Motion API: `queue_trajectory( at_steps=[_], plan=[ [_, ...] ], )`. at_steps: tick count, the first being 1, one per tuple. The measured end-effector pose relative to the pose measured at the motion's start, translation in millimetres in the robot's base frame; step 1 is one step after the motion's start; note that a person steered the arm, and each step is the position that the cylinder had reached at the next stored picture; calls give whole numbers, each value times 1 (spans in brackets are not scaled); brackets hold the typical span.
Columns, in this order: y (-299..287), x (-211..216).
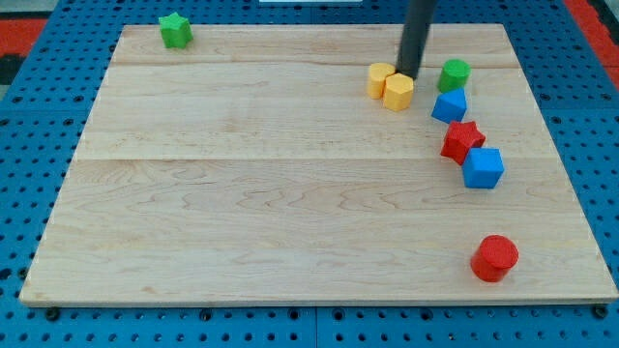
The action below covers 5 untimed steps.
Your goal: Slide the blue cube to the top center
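The blue cube [483,167] sits at the view's right, just below and right of the red star [461,141]. A second blue block [450,105] lies above the star. My tip [409,74] is near the view's top, right of centre, touching or just behind the upper right of the yellow hexagonal block [397,92]. The tip is well up and left of the blue cube, apart from it.
A second yellow block [380,79] sits against the hexagonal one's left. A green cylinder [453,74] is right of my tip. A green star [175,30] is at the top left. A red cylinder [494,258] is at the bottom right. The wooden board [242,193] lies on blue pegboard.
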<state>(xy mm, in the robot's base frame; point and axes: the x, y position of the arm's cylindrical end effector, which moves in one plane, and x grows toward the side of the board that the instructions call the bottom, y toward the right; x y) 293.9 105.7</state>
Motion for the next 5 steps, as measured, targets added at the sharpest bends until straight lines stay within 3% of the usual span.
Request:
queue_trajectory(
  at_steps=[1,3,4,5],
  plan=[
    [-15,26],
    [-22,164],
    [48,214],
    [155,206]
  ],
)
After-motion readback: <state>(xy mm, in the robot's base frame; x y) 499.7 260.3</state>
